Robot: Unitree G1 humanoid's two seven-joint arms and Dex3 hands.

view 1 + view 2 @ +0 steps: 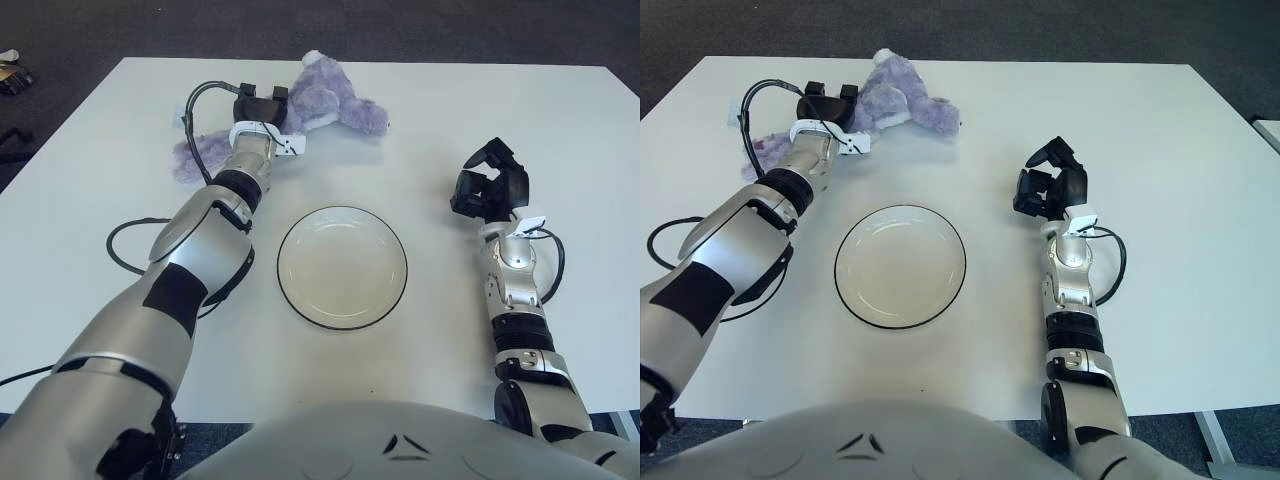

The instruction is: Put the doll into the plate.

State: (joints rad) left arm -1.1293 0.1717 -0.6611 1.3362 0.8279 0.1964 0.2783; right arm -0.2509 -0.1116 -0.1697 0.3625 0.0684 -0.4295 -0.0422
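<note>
Left eye view
Surface (100, 180): white, carries every item listed
Doll (330, 105): purple plush, lying at the far side of the surface, left of centre; one limb runs right, another part shows to the left behind the arm
Plate (342, 267): white with a dark rim, round, near the middle of the surface, nearer than the doll and well apart from it; nothing in it
Left hand (258, 105): stretched to the far side, at the doll's left flank, touching the plush; whether its fingers have closed on the doll cannot be told
Right hand (490, 185): right of the plate, apart from it, fingers curled together, holding nothing

Right eye view
Doll (902, 100): far left, outside the plate
Plate (900, 266): centre, bare inside
Left hand (825, 102): against the doll's left side, grip not readable
Right hand (1050, 185): right of the plate, fingers curled inward, nothing held
Cable (665, 250): black loop at the left, attached to the left arm
</note>
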